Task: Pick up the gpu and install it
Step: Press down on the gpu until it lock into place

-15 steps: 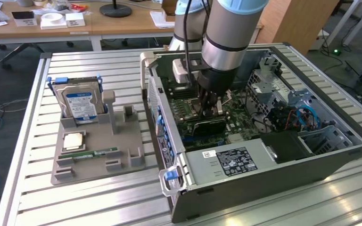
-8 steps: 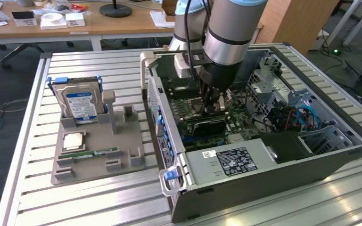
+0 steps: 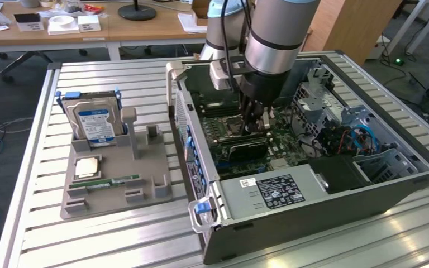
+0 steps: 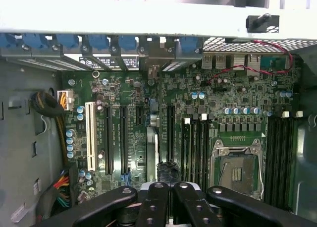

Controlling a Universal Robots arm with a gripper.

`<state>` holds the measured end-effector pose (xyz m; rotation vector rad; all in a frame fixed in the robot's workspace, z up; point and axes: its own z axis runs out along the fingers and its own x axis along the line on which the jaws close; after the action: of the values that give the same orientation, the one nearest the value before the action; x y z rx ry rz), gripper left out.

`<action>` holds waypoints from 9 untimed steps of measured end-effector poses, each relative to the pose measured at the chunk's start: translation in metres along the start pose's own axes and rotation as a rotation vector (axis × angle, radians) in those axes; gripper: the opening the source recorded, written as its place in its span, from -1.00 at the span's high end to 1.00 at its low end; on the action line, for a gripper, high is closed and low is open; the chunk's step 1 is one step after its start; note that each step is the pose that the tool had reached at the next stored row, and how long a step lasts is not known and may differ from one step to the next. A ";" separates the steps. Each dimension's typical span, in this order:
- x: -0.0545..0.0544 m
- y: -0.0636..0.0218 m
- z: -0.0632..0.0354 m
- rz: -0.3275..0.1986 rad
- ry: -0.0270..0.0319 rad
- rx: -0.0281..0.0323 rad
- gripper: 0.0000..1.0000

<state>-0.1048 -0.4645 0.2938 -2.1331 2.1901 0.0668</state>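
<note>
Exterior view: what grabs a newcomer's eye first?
The arm plunging into the open computer case, its tool shut just over the green motherboard. Next, on the exterior view's left, the grey parts holder on the slatted table, with the blue-labelled hard drive standing upright in it.

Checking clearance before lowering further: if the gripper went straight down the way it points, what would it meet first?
Probably the thin dark card standing edge-on among the green motherboard's black slots, directly beneath the shut gripper; depth is unclear.
</note>
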 end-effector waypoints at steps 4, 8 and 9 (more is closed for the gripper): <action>0.000 -0.0023 -0.0028 0.000 0.0000 0.0000 0.79; -0.001 -0.0029 -0.0050 0.000 -0.0002 0.0001 0.79; -0.001 -0.0029 -0.0050 0.000 -0.0002 0.0002 0.79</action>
<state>-0.1021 -0.4645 0.2989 -2.1328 2.1900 0.0669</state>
